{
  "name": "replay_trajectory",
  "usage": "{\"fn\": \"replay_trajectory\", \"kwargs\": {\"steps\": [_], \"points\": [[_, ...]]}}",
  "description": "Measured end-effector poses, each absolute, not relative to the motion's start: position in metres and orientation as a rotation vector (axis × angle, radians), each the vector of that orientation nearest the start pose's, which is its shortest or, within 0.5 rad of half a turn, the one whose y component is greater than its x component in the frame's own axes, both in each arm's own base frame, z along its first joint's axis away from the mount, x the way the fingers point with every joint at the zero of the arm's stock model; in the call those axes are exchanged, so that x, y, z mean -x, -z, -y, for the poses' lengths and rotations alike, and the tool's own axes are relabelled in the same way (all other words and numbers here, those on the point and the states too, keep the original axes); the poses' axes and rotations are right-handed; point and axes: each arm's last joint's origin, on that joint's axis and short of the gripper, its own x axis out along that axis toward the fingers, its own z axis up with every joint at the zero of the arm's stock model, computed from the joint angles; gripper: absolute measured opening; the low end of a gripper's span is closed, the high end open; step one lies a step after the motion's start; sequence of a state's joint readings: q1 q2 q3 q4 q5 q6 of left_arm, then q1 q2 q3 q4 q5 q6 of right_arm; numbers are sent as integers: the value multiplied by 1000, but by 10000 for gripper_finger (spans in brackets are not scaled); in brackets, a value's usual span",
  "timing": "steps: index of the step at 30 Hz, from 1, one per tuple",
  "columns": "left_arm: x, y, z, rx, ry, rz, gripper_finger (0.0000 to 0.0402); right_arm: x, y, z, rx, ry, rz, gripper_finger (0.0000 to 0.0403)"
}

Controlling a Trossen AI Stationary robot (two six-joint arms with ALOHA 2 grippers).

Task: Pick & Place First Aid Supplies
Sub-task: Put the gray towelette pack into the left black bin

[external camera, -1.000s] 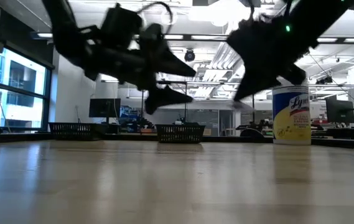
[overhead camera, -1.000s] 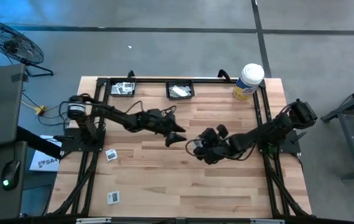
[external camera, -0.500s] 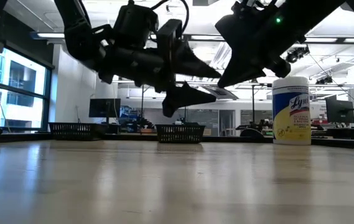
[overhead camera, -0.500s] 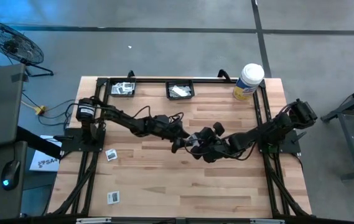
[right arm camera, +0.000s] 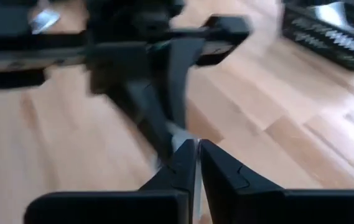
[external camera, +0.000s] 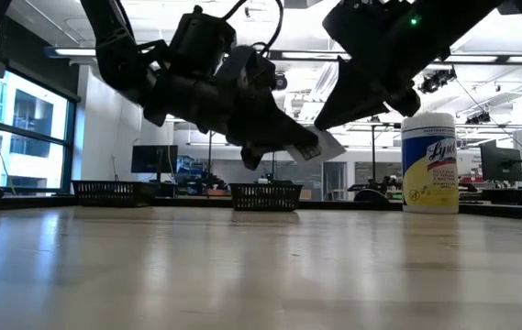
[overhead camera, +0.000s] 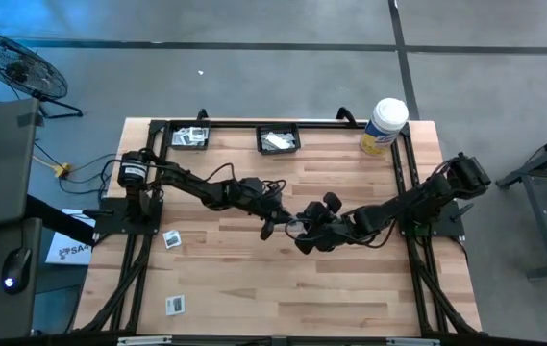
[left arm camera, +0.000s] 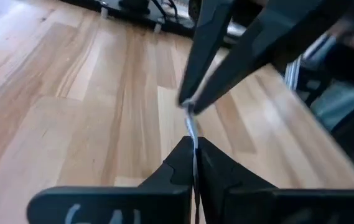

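Note:
One small white first aid packet [external camera: 321,145] hangs in the air above the middle of the table, between my two grippers. My left gripper [overhead camera: 271,225] comes from the table's left and is shut on it. My right gripper [overhead camera: 299,231] comes from the right and meets the same packet [left arm camera: 191,127] tip to tip. Two more square packets [overhead camera: 171,238] [overhead camera: 175,305] lie flat on the wood near the left front. My left gripper pinches the packet's near end [left arm camera: 195,154] between its two fingers, which lie roughly level and point toward the table's right. The packet stands edge-on, clear of the table. My right gripper pinches the packet's opposite end [left arm camera: 188,109] at its fingertips [right arm camera: 186,155], slanting down from the right.
Two black baskets [overhead camera: 188,136] [overhead camera: 279,139] holding packets stand along the far edge. A white tub with a yellow label [overhead camera: 384,125] is at the far right. Black frame rails [overhead camera: 148,183] run down both table sides. Bare wood lies in the middle and near part.
My left gripper has moved toward the right gripper with its fingers wide apart, then shut on the free end of the packet that the right gripper holds. My right gripper has shifted a little toward the table's left. The packet stays in the air.

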State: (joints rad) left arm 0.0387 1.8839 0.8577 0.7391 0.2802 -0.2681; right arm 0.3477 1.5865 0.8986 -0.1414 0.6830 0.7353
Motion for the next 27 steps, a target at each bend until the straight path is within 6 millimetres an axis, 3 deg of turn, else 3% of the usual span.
{"fn": "replay_trajectory", "kwargs": {"steps": [8,13,27], "points": [[-369,-144,-3,118,274,-351,3,-302,-196,-96,-217,331,-638,71],[-369,-144,8,59,353,-346,2,-302,-196,-95,-137,322,-643,96],[-370,-149,18,32,376,-292,1,-302,-192,-93,-196,247,-678,100]]}}
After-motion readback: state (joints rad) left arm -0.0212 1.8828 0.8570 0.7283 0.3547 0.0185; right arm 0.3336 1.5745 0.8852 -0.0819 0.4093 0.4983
